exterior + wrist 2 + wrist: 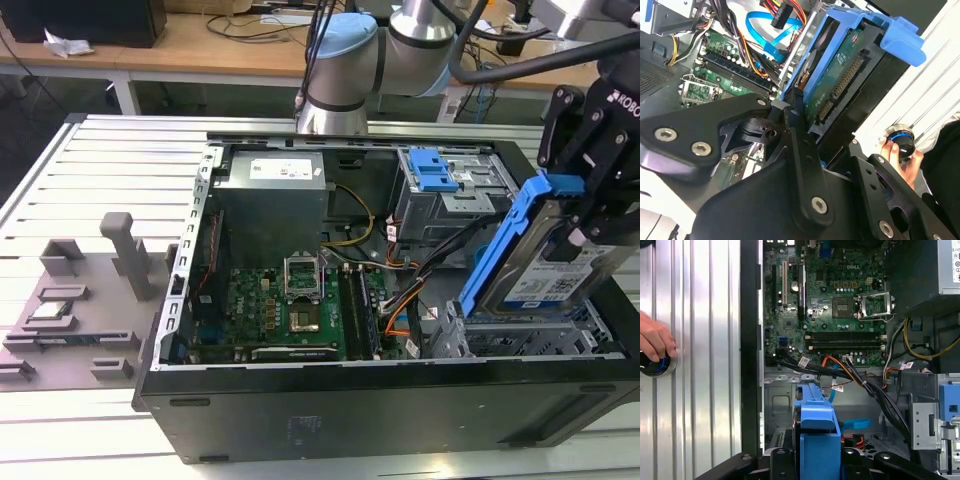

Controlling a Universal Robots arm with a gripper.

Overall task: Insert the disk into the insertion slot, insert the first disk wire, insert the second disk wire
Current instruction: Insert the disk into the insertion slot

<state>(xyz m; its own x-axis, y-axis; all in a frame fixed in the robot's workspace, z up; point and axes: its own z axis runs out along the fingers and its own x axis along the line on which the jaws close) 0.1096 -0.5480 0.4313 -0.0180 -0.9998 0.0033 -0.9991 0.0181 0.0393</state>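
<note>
My end effector [583, 228] grips the disk [535, 275], which hangs tilted just above the insertion slot [500, 335]. I think I should level it and align its edges with the slot carefully.

At the exterior view's right end of the open black computer case [380, 410], the blue-framed silver disk [545, 280] stood tilted above the perforated sheet-metal insertion slot [520, 335].
</note>
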